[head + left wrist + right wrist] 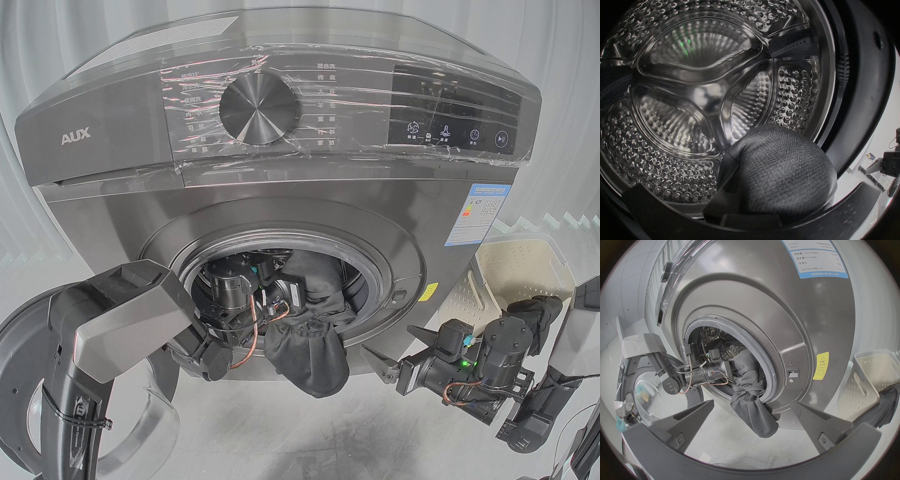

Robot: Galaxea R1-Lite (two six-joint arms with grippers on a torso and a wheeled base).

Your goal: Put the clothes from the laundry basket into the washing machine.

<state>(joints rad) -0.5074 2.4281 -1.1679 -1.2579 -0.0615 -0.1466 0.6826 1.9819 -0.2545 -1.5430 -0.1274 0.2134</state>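
Presently right hand (389, 342) gapes wide; left hand (284, 294), under black garment (306, 353), nearly shut.

Your head camera looks down, close, at the washing machine (350, 206). Left wrist camera sits at the drum (693, 93) mouth, looking in. The right one faces the front from outside, sharing the black garment (753, 415) with head view.
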